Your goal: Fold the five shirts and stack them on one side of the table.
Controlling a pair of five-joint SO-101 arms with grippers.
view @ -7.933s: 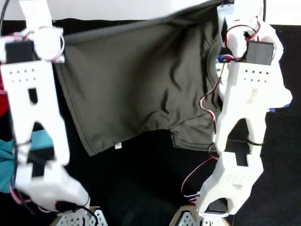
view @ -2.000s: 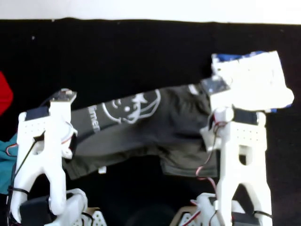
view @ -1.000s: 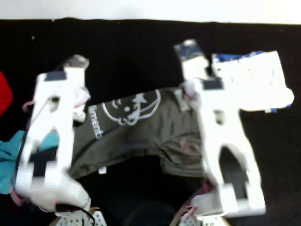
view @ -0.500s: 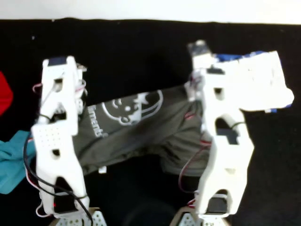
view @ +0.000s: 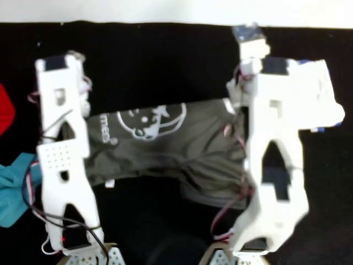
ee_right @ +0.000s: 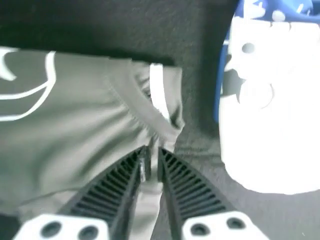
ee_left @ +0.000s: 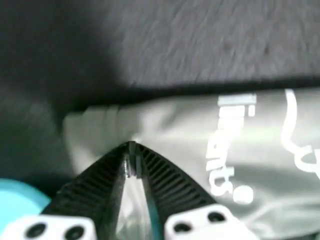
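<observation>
One shirt [view: 182,149] shifted, left pincer [ee_left: 131,152], right pincer [ee_right: 150,155]

The printed shirt [view: 165,143] lies across the middle of the table [view: 154,61], its long side running left to right. The left gripper [ee_left: 131,159] pinches its left end. The right gripper [ee_right: 150,162] is above its right end, apparently the neck end. The folded shirt [view: 325,94] sits at the table's right edge toward the far side, just beside that end and not touching it. Two more are at the left edge: an edge shirt [view: 5,110] midway along, and a bunched shirt [view: 14,193] nearer the front left corner.
</observation>
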